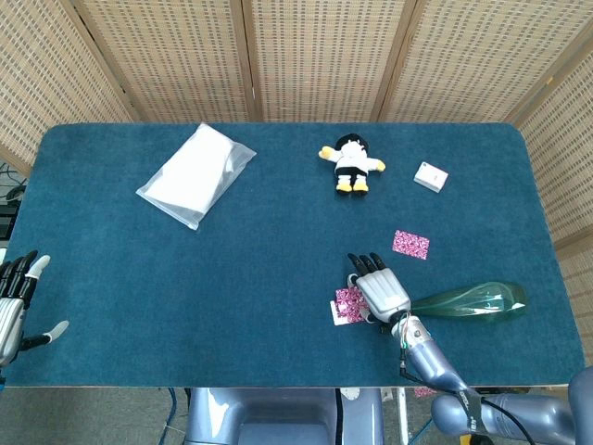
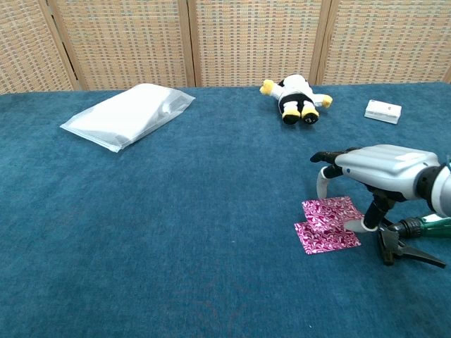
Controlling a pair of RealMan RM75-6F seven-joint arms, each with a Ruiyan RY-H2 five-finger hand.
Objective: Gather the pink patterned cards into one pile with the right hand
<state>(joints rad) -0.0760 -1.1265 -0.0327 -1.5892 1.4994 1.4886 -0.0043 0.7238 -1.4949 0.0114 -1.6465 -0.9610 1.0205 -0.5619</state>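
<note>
- One blue-carpeted surface (image 1: 278,241) carried everything, and the plush doll (image 1: 351,163) near its far edge serves as the landmark below.
- Well to the left of the doll, at about the same depth, lay a clear plastic bag (image 1: 195,174) with something white inside.
- Toward the robot and to the right of the doll, a green spray bottle (image 1: 473,300) lay on its side, its black trigger end (image 2: 399,243) just beside the right hand.
- Nearer the robot than the doll and a little to its right, the right hand (image 1: 379,286) was palm down with its fingers spread, thumb and a finger holding the upper of two overlapping pink patterned cards (image 2: 327,223) by its edges.
- Those two cards lay partly stacked, the upper one shifted toward the doll over the lower one.
- A third pink card (image 1: 410,244) lay alone between the doll and the right hand, off to the doll's right and apart from the pair.
- Far from the doll, at the near-left edge of the surface, the left hand (image 1: 15,301) rested with fingers apart and nothing in it.
- Just right of the doll sat a small white box (image 1: 431,176).
</note>
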